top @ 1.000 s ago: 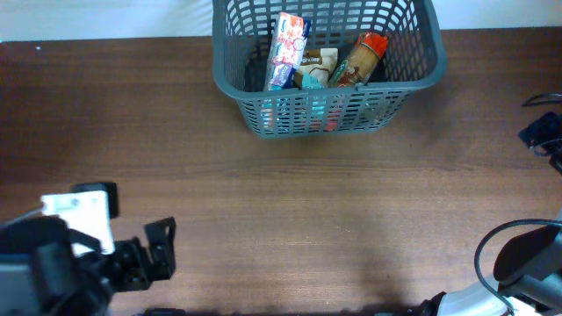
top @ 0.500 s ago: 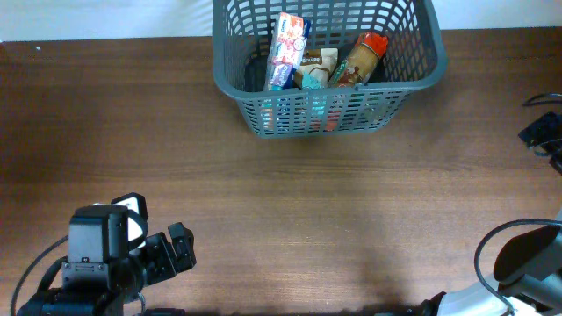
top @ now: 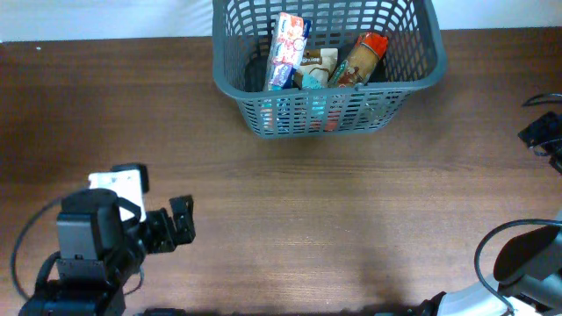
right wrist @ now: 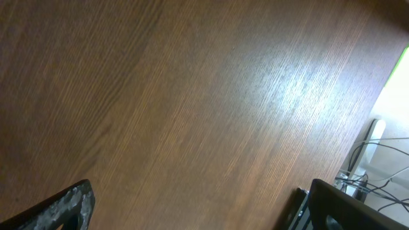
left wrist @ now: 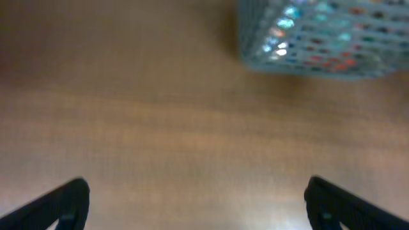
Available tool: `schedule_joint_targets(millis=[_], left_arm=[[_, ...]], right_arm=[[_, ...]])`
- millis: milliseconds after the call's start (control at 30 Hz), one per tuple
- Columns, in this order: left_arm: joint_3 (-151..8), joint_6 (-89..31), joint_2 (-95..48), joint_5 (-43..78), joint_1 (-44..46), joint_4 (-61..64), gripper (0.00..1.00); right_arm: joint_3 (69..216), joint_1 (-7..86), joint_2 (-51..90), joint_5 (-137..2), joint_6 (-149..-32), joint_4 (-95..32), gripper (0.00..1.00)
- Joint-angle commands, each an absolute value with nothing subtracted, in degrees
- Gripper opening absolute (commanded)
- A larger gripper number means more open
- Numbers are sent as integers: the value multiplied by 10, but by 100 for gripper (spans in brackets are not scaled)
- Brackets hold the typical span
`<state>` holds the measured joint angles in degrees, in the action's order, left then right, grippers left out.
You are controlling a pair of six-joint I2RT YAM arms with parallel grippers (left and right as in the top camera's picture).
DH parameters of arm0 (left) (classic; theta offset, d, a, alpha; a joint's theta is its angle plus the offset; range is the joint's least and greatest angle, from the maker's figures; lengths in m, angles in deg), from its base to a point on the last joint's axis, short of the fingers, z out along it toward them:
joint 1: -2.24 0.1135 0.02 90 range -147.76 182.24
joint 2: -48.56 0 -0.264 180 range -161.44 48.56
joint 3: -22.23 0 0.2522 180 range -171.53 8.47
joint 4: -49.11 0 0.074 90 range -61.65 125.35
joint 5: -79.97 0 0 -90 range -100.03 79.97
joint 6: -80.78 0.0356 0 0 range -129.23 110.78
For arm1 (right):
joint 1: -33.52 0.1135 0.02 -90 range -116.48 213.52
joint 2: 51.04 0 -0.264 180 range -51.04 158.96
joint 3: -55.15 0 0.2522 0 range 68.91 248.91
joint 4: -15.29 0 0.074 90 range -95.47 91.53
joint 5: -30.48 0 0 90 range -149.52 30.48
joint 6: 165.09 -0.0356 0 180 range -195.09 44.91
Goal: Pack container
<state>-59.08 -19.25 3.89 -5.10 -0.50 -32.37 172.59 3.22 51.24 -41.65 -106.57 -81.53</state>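
Dark grey lattice container [top: 235, 95] stands at the far edge of the wooden table [top: 307, 211], already holding goods.
Inside, a red, white and blue carton [top: 286, 51] stands upright beside a leaning brown bottle [top: 358, 60] with a red cap, a small pale packet [top: 316, 68] between them. The left gripper [top: 180, 224] and right gripper [right wrist: 204, 207] hover over bare wood well apart from it, jaws spread wide and holding nothing.

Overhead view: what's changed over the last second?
The left arm swung in from the left edge, carrying the left gripper rightward and slightly toward the container; it is open and empty, nothing taken or released. Container, its packed items and the right arm unchanged.
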Motion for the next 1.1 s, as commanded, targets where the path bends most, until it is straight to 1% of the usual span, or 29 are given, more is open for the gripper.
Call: schedule_joint_targets(millis=[0,133,233,333,533,767,967,1067], left_arm=[[-554,-65,41,-17,-2,-296,99],[-469,-53,77,-12,-2,-224,99],[-361,-53,158,23,-2,-122,99],[-283,-53,226,48,-2,-71,99],[-227,-52,295,52,2,-66,99],[-204,-52,336,52,47,-57,99],[-135,34,391,75,50,-25,99],[-99,48,412,83,50,4,99]], right_arm=[[1724,31,507,-416,-1071,-815,99],[1724,31,507,-416,-1071,-815,99],[1724,31,507,-416,-1071,-815,99],[1724,31,507,-416,-1071,-815,99],[1724,31,507,-416,-1071,-815,99],[1724,31,507,-416,-1071,-815,99],[1724,31,507,-416,-1071,-815,99],[1724,31,507,-416,-1071,-815,99]])
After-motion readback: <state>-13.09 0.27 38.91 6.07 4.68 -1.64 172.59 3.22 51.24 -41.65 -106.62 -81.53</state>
